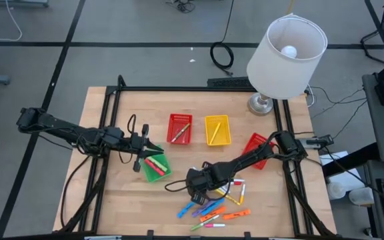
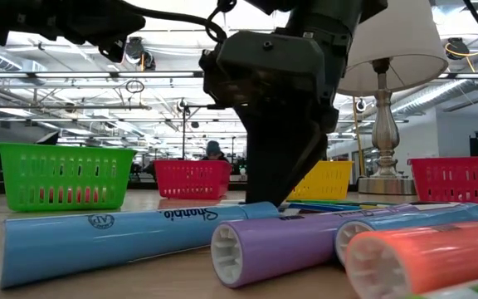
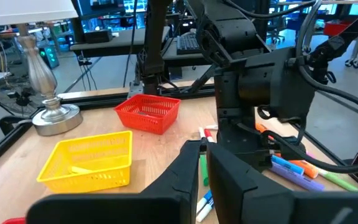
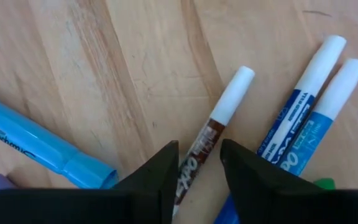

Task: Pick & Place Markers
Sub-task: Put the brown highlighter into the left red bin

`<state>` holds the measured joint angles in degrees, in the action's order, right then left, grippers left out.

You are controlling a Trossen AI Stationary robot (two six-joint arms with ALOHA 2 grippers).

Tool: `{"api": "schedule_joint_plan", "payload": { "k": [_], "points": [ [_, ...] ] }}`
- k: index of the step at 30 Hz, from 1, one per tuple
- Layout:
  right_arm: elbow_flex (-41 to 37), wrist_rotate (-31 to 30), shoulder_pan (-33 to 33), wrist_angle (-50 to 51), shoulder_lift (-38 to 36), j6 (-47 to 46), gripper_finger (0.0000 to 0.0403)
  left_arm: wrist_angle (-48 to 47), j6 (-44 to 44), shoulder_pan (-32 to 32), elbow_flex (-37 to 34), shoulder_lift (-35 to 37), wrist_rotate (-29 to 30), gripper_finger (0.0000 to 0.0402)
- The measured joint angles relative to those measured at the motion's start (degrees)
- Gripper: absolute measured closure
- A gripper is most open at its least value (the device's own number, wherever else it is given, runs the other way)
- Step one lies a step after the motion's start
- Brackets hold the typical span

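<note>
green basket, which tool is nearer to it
Left. The left tool hovers right at the green basket, over its rim. The right tool is farther off, down among the loose markers.

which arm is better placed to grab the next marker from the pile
Right. The right gripper is down on the table, its fingers straddling a brown-banded white marker in the pile. The left gripper sits over the green basket, away from the pile.

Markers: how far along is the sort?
Done: a few markers lie in the green basket, the red basket and the yellow basket. In hand: the right gripper straddles a brown Expo marker, not clamped. Left: the marker pile. The left gripper waits over the green basket.
</note>
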<state>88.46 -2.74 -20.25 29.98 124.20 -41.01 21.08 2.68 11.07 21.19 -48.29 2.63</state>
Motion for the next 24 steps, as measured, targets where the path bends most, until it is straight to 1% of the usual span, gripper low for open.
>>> {"api": "schedule_joint_plan", "payload": {
  "k": [3, 8, 9, 15, 18, 24],
  "points": [
    [-0.16, 1.03, 0.18, -0.22, 0.01, 1.15, 0.0319, 0.02, 0.02, 0.04, 0.0, 0.0, 0.0, 0.036],
    [-0.24, 1.15, 0.46, -0.33, 0.02, 2.75, 0.038, 0.07, 0.01, 0.04, 0.0, 0.0, 0.02, 0.036],
    [-0.24, 1.16, 0.46, -0.44, 0.02, 3.2, 0.0386, 0.08, 0.02, 0.04, 0.0, 0.0, 0.02, 0.036],
    [-0.24, 1.17, 0.7, -0.98, 0.02, 4.15, 0.0376, 0.11, 0.03, 0.02, 0.0, 0.0, 0.04, 0.036],
    [-0.27, 1.19, 0.89, -1.09, -0.68, 4.9, 0.038, 0.11, 0.02, 0.02, 0.0, 0.0, 0.04, 0.036],
    [-0.24, 0.19, 1.01, -1.68, -4.9, 8.3, 0.0387, 0.24, 0.03, 0.0, -0.02, 0.0, 0.02, 0.036]
  ]
}}
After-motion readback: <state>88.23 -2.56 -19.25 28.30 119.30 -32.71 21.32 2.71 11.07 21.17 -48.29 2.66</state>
